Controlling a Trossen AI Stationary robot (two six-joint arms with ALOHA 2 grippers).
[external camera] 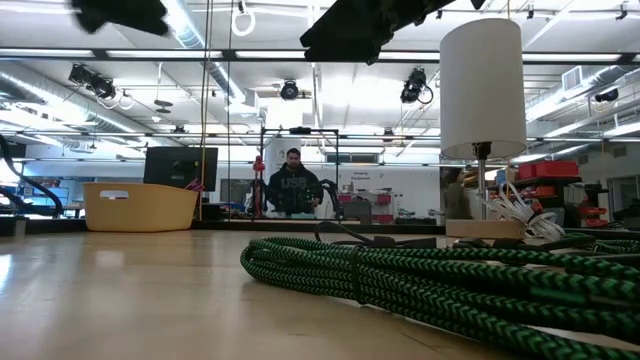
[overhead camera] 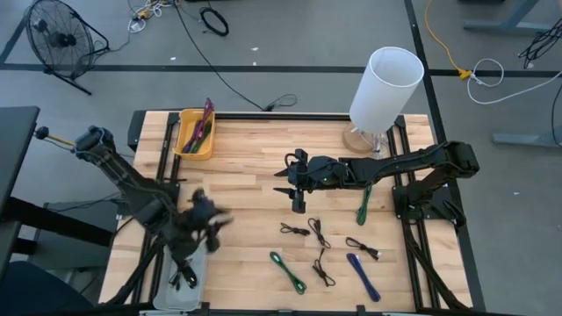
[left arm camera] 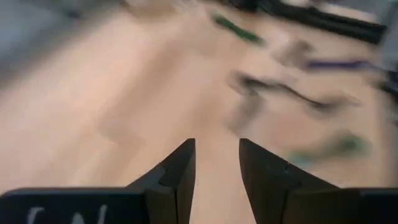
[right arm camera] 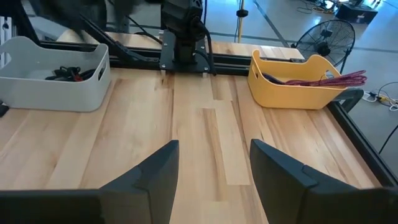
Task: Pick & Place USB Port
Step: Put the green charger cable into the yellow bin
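Several short black USB cables (overhead camera: 320, 233) lie loose on the wooden table's near middle, between a green cable (overhead camera: 288, 270) and a blue one (overhead camera: 363, 274). More black cables (right arm camera: 65, 73) lie in the grey bin (right arm camera: 43, 87) at the near left corner (overhead camera: 198, 274). My left gripper (overhead camera: 213, 223) hovers beside that bin; its fingers (left arm camera: 216, 146) are open with nothing between them. My right gripper (overhead camera: 286, 175) hangs open above the table's middle, and its wrist view (right arm camera: 214, 149) shows only bare wood between the fingers.
A yellow bin (overhead camera: 195, 136) holding red and green cables stands at the far left. A white cylinder on a wooden base (overhead camera: 385, 83) stands at the far right. A coiled green cable (external camera: 400, 275) lies under the right arm. A person (external camera: 292, 185) sits beyond the table.
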